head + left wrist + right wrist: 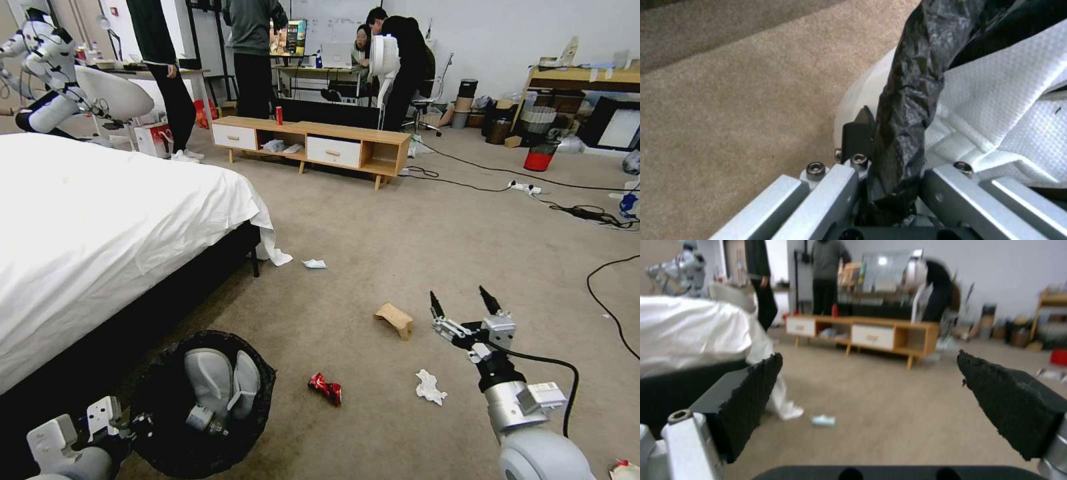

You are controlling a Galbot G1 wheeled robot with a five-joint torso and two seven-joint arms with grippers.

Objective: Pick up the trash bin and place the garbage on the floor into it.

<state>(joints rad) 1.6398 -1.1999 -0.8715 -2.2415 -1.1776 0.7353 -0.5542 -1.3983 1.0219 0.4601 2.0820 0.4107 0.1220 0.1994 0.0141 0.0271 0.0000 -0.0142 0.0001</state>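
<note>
Carpet (413,233), beige-grey and short-piled, carries scattered litter: a crumpled red wrapper (325,388), a crumpled white tissue (429,387), a tan folded cardboard piece (394,319) and a small white paper scrap (315,264) near the white-sheeted bed (100,227). The round pale grey trash bin lined with a crinkly black plastic bag (200,407) sits low at the robot's left, beside the bed, with white cloth-like items inside. The left gripper (893,173) has its jaws closed over the bin's rim, pinching bag and wall between them. The right gripper (465,303) hovers above the carpet just right of the cardboard, jaws spread wide and holding nothing. A low wooden cabinet (313,143) stands farther back.
</note>
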